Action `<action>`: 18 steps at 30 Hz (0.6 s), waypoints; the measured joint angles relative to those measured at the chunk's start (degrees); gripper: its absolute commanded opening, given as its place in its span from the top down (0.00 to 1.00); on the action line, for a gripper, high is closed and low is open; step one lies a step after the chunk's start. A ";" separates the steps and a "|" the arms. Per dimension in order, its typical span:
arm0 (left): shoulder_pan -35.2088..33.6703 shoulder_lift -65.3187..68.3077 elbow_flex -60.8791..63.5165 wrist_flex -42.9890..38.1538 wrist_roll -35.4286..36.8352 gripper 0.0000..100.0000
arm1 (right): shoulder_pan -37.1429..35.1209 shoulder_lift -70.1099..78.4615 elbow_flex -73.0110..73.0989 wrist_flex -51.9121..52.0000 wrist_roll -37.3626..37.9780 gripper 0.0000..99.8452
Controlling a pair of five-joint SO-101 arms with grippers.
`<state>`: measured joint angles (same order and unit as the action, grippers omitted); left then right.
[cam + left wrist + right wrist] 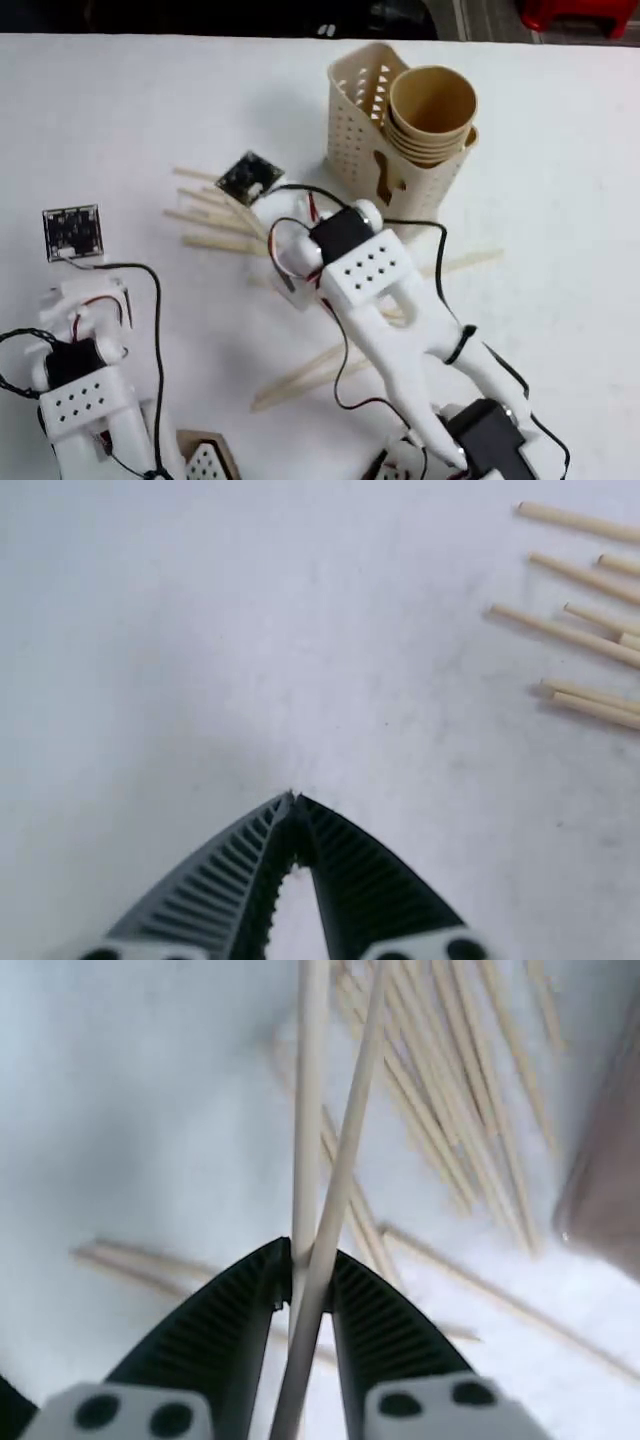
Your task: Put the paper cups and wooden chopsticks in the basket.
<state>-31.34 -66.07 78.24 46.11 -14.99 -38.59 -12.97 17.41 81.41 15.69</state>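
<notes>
A cream perforated basket (365, 140) stands at the back right with a stack of paper cups (432, 105) inside it. Wooden chopsticks lie loose on the white table: a fan (210, 215) left of the basket, a pair (310, 375) nearer the front, and one (465, 262) to the right. My right arm (365, 265) stretches over the middle towards the fan. Its gripper (305, 1250) is shut on two crossed chopsticks (335, 1160), above more chopsticks (450, 1110). My left gripper (295, 798) is shut on nothing above bare table, with chopstick ends (580, 630) off to one side.
My left arm (80, 390) sits at the front left corner. A small brown cardboard piece (205, 455) lies beside its base. A blurred brown shape (605, 1200) stands at the edge of the right wrist view. Bare table (120, 110) spreads across the back left.
</notes>
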 measured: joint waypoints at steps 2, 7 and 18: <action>0.00 0.00 0.00 0.00 0.00 0.97 | 0.09 1.49 1.23 0.00 0.00 0.98; -0.18 0.00 0.00 0.00 0.00 0.97 | 0.09 6.42 5.71 -0.18 0.00 0.98; -0.18 0.00 0.00 0.00 0.00 0.97 | 5.98 6.68 11.96 -0.53 5.89 0.98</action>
<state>-31.52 -66.07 78.24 46.11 -14.99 -32.62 -6.29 29.36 80.88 21.58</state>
